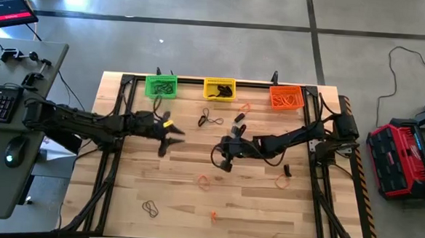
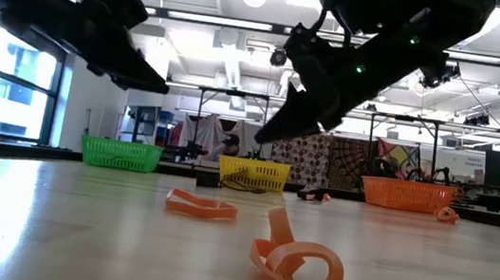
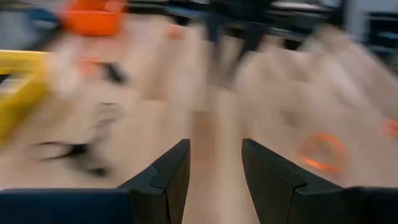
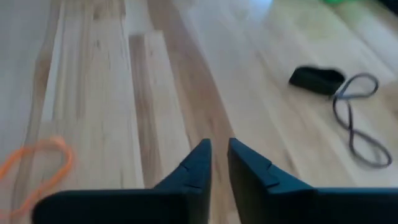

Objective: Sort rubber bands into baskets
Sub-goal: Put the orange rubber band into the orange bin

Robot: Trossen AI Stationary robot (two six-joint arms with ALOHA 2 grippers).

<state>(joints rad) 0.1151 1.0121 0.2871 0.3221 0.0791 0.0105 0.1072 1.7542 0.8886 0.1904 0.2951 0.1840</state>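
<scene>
Three baskets (image 1: 220, 89) stand in a row along the far edge of the table (image 1: 251, 208), well apart from each other. Loose rubber bands (image 1: 204, 181) lie scattered over the table in front of them. The left gripper (image 1: 169, 137) hangs left of centre, the right gripper (image 1: 224, 153) just right of centre, near it.

Both arms reach inward over the band-strewn table (image 1: 251, 208) below three baskets (image 1: 219, 89).
</scene>
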